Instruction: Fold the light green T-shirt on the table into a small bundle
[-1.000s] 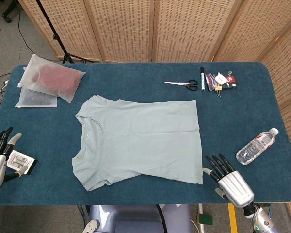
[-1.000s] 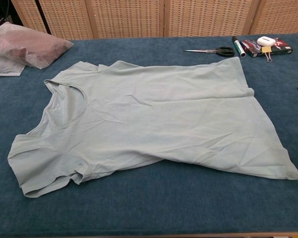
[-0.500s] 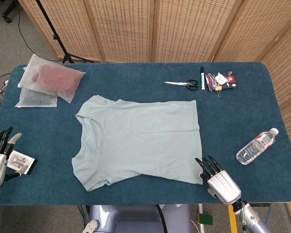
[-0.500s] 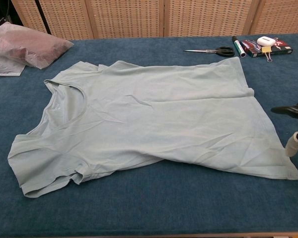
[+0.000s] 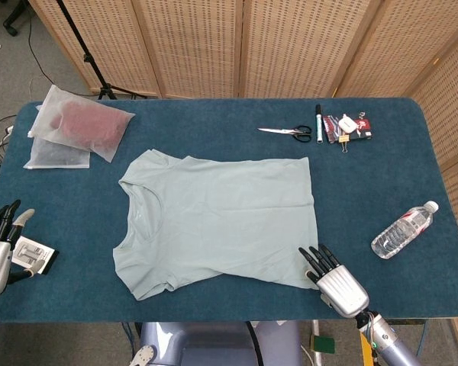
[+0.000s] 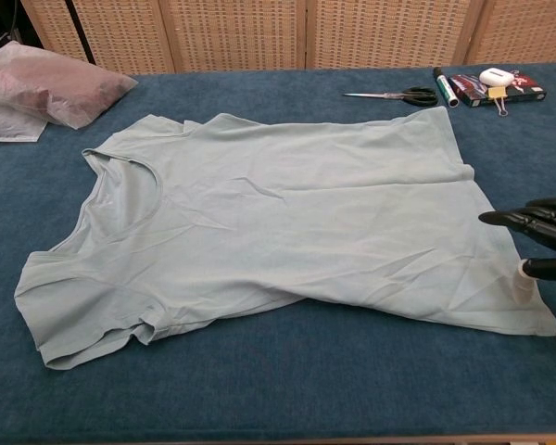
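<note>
While outstretched, right hand [image 5: 334, 278] seemingly overhangs T-shirt [image 5: 221, 217].

A blue worktop [image 5: 214, 126] is standing in front of a wicker screen [image 5: 290, 46]. Two frosted bags [image 5: 80, 130] are lying overlapped at its far left corner, the upper one holding something dark red. Scissors [image 5: 288, 132], a marker [image 5: 318, 122], a binder clip [image 5: 342, 139] and a small box [image 5: 351, 126] are sitting close together along the far edge. A clear water bottle [image 5: 403, 229] is lying on its side near the right edge. A small white card [image 5: 34, 255] is resting at the near left edge.
</note>
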`<state>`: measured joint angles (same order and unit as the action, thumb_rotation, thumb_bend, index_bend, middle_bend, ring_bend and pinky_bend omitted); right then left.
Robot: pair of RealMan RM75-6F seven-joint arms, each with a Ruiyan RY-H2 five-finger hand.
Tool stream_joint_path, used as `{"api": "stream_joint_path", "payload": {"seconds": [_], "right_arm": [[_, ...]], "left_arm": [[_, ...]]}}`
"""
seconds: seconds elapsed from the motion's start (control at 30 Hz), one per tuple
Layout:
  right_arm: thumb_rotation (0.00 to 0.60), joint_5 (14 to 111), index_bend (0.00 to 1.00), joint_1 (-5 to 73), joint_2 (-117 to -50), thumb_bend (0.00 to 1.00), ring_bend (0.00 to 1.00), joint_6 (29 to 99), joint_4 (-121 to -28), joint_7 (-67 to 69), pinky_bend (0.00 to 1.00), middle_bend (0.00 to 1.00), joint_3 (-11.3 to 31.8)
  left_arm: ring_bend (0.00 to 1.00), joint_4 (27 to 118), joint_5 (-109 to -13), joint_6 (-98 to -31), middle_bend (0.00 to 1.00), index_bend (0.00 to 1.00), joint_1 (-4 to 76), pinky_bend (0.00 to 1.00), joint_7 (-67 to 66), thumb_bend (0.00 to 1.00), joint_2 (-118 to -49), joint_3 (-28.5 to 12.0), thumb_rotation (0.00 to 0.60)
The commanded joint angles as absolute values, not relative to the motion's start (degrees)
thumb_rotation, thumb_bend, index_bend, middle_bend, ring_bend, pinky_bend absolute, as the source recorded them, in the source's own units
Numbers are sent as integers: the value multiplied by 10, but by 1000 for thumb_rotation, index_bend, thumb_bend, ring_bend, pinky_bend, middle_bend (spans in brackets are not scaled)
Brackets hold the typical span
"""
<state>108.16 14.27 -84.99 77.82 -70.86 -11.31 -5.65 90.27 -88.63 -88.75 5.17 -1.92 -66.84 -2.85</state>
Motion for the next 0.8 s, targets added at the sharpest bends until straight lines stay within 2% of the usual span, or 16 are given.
{"api": "stream_joint_path", "payload": {"seconds": [0.03,0.37,0.6,0.8], "right_arm": [[600,1081,435,145,-857,0,0,780,-701,-114,27,0,-57],[600,1076,460,153,-877,2,0,784,-678,-112,27,0,-55],[600,1076,480,155,-886,127,0,796,-662,-108,27,0,-55],[600,1076,480,157,-886,156,0,803,-661,-109,27,0,-56]], "left_arm": [[0,902,-886,-887,0,0,52,0,-19,0,-669,-29,600],[0,901,-882,-884,0,0,53,0,-20,0,-670,-30,600],[0,901,-882,-884,0,0,53,0,-21,0,-670,-30,600],[0,901,-881,-883,0,0,53,0,-23,0,-671,-30,600]]}}
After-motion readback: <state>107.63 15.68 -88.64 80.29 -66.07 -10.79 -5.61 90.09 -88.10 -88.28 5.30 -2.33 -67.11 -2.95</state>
